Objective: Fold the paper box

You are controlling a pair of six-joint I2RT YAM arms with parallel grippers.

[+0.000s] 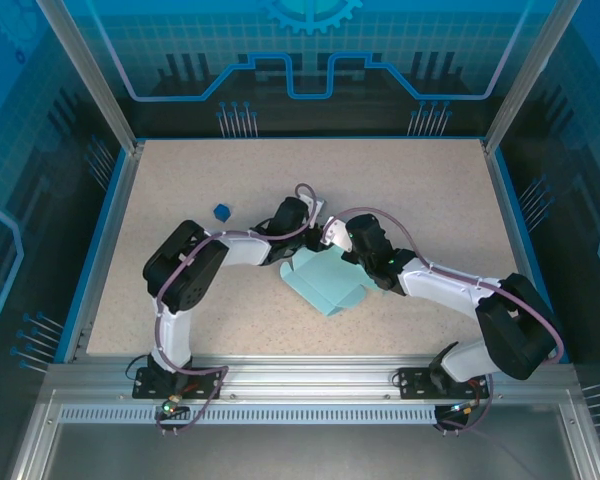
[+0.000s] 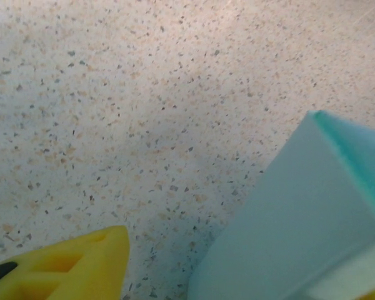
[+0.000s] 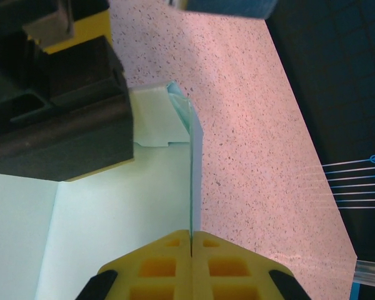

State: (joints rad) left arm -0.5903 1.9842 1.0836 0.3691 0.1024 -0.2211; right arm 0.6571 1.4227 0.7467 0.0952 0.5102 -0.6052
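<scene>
Matt paper box (image 1: 325, 285), speckled matt table (image 1: 180, 190)

You have open counter (image 1: 410, 185) along the far side. In the middle, the left arm (image 1: 185, 270) and right arm (image 1: 445, 285) crowd over the paper box (image 1: 325, 285), with a small blue object (image 1: 221, 211) just beyond the left arm.

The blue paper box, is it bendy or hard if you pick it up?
Probably bendy: the paper box is thin card, and the flap pinched in the right gripper looks edge-on like a line. Likely very light, so a push might slide it across the table.
</scene>
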